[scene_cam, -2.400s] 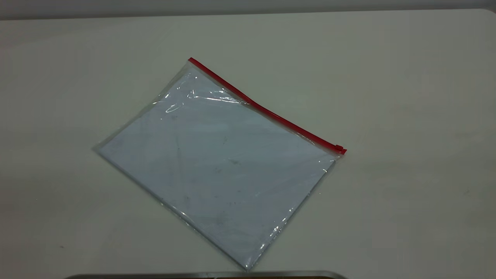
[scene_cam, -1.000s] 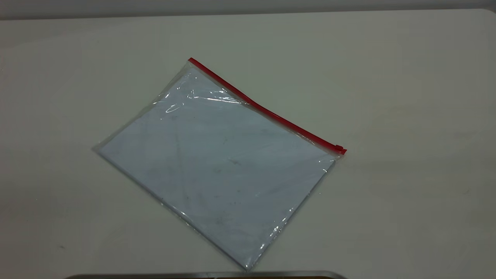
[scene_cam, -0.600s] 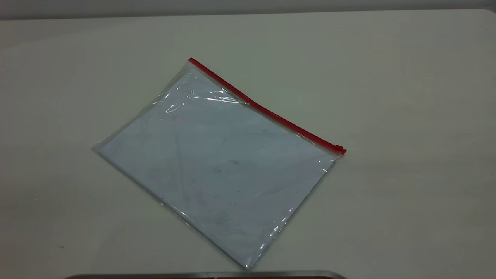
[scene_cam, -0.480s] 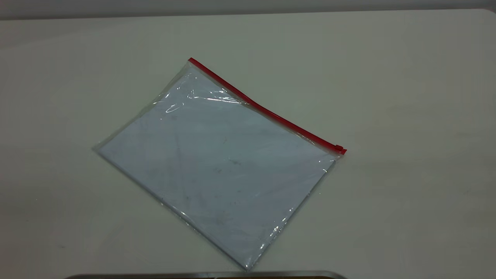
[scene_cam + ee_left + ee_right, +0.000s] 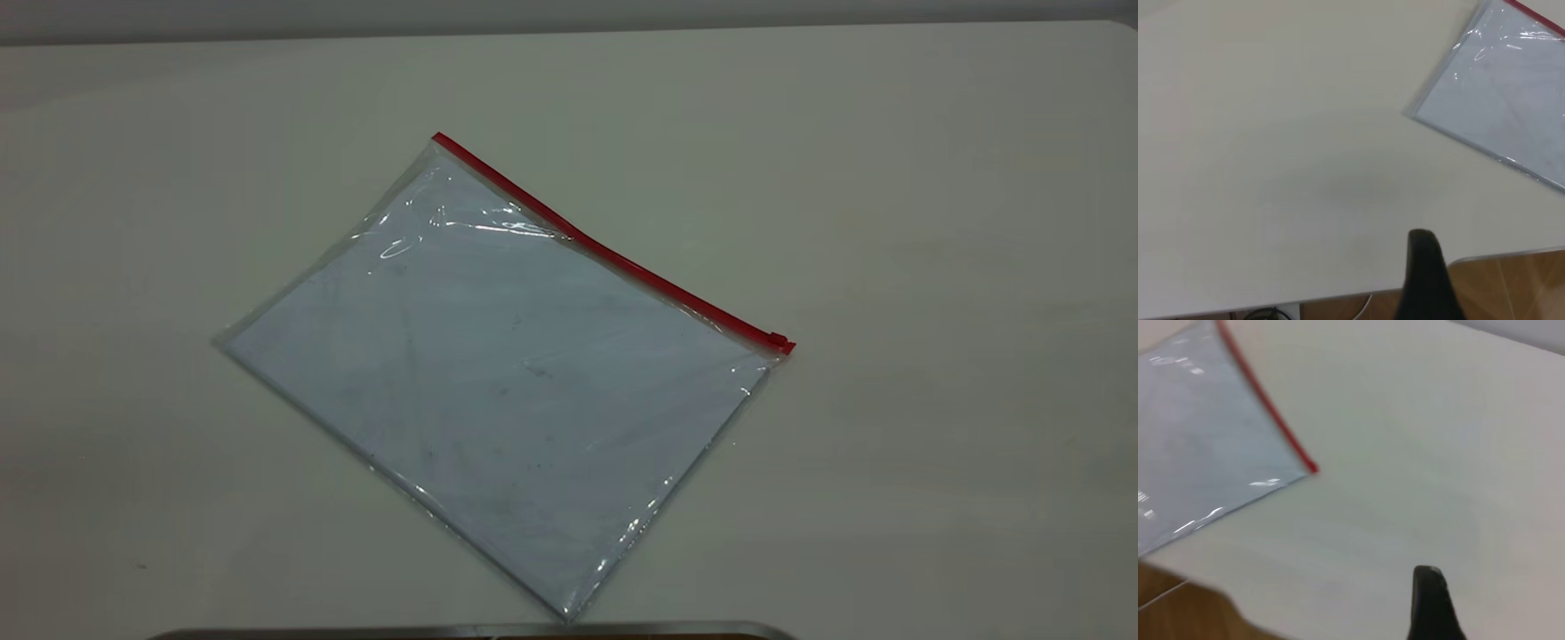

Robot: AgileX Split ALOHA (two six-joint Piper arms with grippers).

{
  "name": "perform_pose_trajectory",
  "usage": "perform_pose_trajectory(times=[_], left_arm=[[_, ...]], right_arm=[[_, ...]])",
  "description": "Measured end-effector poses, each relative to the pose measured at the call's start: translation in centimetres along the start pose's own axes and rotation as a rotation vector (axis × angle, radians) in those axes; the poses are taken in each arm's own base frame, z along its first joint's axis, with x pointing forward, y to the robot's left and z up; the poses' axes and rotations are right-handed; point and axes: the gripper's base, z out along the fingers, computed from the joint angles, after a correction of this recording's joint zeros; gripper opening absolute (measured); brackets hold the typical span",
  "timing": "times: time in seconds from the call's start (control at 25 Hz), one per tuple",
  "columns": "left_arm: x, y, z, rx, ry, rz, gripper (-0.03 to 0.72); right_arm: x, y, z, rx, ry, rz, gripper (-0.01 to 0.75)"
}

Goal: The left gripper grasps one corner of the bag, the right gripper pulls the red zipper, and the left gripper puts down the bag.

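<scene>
The bag (image 5: 498,382) lies flat on the white table (image 5: 933,222), turned diagonally, clear and glossy with white sheets inside. The red zipper (image 5: 605,249) runs along its far long edge, and the small red slider (image 5: 779,340) sits at the right-hand end. Neither gripper shows in the exterior view. In the left wrist view a black part of my left gripper (image 5: 1423,267) hovers over the table's edge, well away from the bag (image 5: 1511,87). The right wrist view has my right gripper (image 5: 1429,600) above bare table, apart from the zipper (image 5: 1265,400) and its end (image 5: 1310,467).
A grey metal strip (image 5: 471,631) borders the table's near edge just below the bag's lowest corner. Wooden floor (image 5: 1511,287) shows past the table edge in both wrist views. Bare tabletop surrounds the bag on all sides.
</scene>
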Motion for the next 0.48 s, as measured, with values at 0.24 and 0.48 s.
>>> perform_pose_trajectory(times=[0.24, 0.48], left_arm=[[0.0, 0.0, 0.0, 0.0, 0.0, 0.0, 0.581], [0.0, 0.0, 0.0, 0.0, 0.0, 0.001, 0.581]], right_arm=[[0.1, -0.6, 0.0, 0.131, 0.017, 0.119, 0.507], [0.3, -1.2, -0.1, 0.196, 0.025, 0.185, 0.507]])
